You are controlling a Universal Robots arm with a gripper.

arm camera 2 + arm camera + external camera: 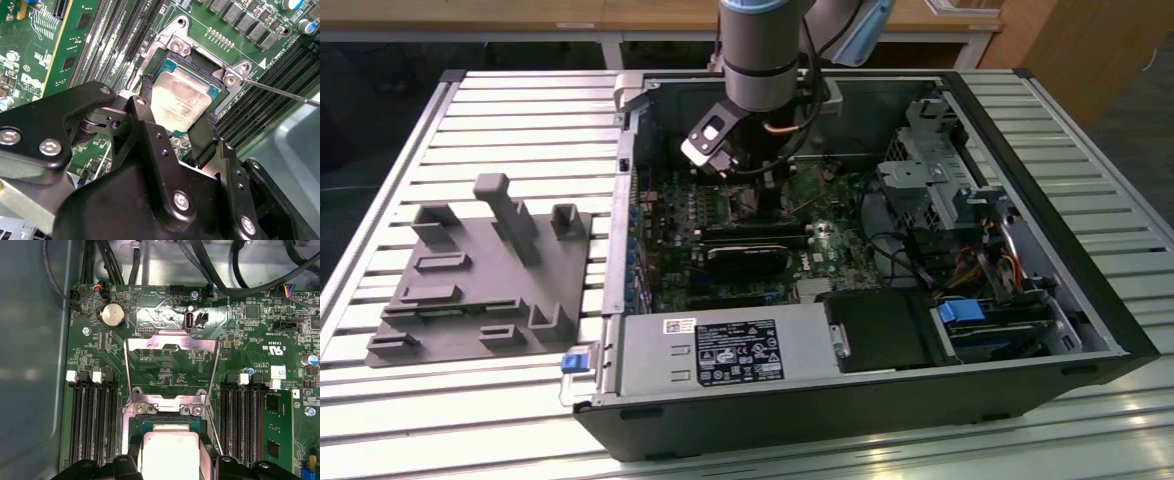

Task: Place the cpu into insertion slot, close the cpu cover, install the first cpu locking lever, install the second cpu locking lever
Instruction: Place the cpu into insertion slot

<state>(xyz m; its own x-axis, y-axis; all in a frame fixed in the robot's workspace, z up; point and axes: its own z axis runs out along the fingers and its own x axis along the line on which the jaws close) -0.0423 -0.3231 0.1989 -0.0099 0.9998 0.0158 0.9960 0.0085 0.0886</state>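
Black gripper (pixel 176 117) clamped on small square silvery-grey cpu (pixel 176 100), fingers either side, at socket (pixel 200 59) on green mobo (pixel 250 355). Thin silvery frame cpu cover (pixel 172 343) is swung open, lying back flat.

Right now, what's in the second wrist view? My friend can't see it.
The black gripper grips the silvery square cpu by two opposite edges, right at the socket on a green motherboard. A thin metal rod sticks out beside the socket, and dark slots run along both sides.
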